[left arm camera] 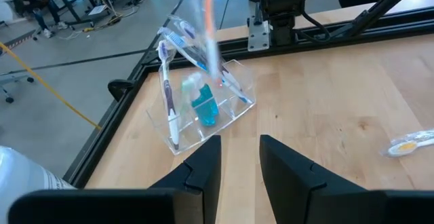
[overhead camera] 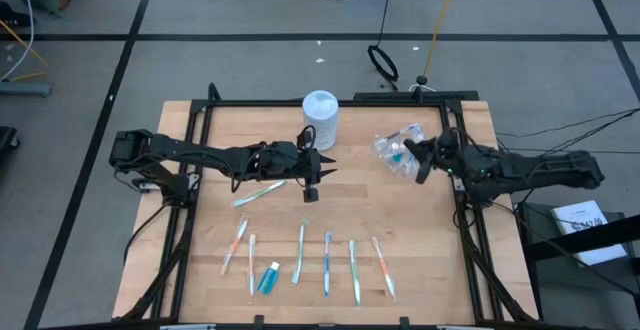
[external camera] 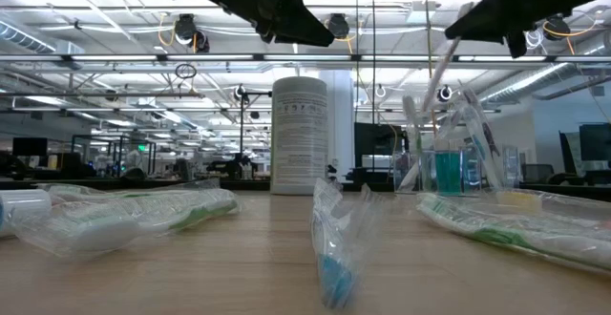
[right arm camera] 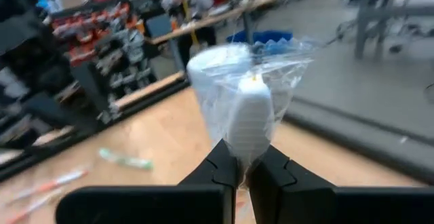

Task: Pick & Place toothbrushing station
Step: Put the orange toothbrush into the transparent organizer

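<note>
- The clear plastic cup [overhead camera: 398, 148] sits at about 2 o'clock on the table [overhead camera: 230, 295]. It holds several wrapped toothbrushes and a teal toothpaste tube [left arm camera: 203, 106]; in the left wrist view it looks tilted.
- The right hand [overhead camera: 423, 159] hangs just beside the cup, at its 4 o'clock side. Its fingers [right arm camera: 271, 173] are clenched on a toothbrush in a clear wrapper [right arm camera: 249, 119], the white brush end sticking up between them.
- The left hand [overhead camera: 312, 175] hovers near the table's middle, at 6 o'clock from the white canister [overhead camera: 320, 118]. Its fingers [left arm camera: 203, 163] stand apart with nothing between them.
- A green-and-white wrapped toothbrush [overhead camera: 259, 193] lies on the table at 8 o'clock from the left hand, apart from it.
- A row of wrapped toothbrushes lies toward the 6 o'clock edge: an orange-toned one [overhead camera: 235, 244] at the 9 o'clock end, a white one [overhead camera: 252, 262], a green one [overhead camera: 300, 252], a blue one [overhead camera: 327, 262], another green one [overhead camera: 354, 269] and an orange one [overhead camera: 383, 266] at the 3 o'clock end.
- A second teal toothpaste tube [overhead camera: 268, 277] lies between the white and green brushes in that row.
- The canister carries a printed label, seen in the low view, but its text is too small to read.
</note>
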Tool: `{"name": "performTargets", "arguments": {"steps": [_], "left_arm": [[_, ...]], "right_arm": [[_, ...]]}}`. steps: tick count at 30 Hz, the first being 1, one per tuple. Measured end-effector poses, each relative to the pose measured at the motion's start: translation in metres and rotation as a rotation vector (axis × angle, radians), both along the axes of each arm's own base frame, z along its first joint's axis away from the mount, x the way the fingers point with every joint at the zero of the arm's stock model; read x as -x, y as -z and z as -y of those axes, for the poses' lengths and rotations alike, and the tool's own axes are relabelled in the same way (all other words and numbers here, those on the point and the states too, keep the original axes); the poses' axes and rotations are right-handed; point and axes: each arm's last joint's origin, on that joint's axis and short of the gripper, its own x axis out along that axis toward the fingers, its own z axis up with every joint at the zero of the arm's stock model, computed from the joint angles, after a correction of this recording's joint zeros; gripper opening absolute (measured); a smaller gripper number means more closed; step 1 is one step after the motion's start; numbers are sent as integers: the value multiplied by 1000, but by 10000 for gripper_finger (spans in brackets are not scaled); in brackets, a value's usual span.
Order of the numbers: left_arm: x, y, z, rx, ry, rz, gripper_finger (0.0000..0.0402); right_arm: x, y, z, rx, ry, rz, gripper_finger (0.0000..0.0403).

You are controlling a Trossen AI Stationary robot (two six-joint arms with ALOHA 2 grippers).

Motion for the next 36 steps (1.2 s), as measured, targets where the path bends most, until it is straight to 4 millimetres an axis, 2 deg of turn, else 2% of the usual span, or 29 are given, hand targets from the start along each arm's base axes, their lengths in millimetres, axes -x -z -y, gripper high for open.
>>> {"name": "performTargets", "arguments": {"steps": [5,11,15,18,22,26,31,36], "left_arm": [[0,0,0,0,0,0,108],[0,0,0,0,0,0,108],[0,0,0,0,0,0,108],[0,0,0,-1,1,2,108],[0,-1,0,-3,1,8,108],[0,-1,0,-3,1,8,108],[0,0,0,11,-4,4,108],[2,6,0,34,-12,-59,108]], "right_arm": [[13,19,-1,-121,-45,-151,9],[18,21,-1,-107,-47,-188,9],[23,10,0,-78,-32,-215,9],[31,-8,2,-51,24,-218,9],[40,-21,2,-89,35,-223,9],[40,-5,2,-151,77,-315,9],[27,30,1,-191,100,-370,9],[19,30,0,-151,46,-349,27]]}}
